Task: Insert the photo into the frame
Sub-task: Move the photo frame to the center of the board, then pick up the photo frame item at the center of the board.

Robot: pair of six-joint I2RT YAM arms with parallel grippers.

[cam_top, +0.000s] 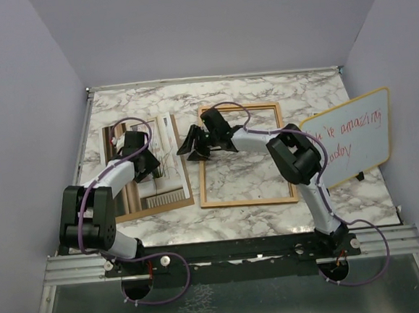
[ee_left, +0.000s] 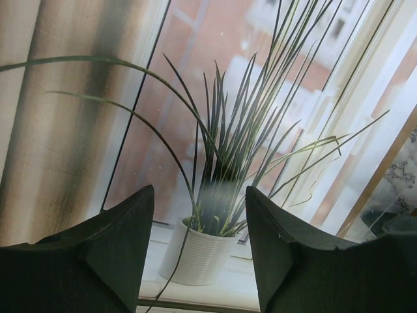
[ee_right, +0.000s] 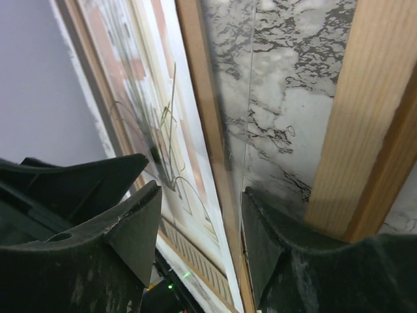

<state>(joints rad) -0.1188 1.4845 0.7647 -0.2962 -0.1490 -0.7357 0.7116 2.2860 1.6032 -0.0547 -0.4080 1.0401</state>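
Photo [cam_top: 165, 192] sits beside the frame [cam_top: 242, 201], left pincer [ee_left: 200, 195] spread over the photo, right pincer [ee_right: 202, 192] spread by the frame's rim.

A whiteboard [cam_top: 357, 139] on the marble table [cam_top: 263, 94]
We see it yellow-rimmed, bearing red handwriting, standing at the right edge.

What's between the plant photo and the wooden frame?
A thin strip of marble table, with the fingers of the right gripper over it. The top view shows it.
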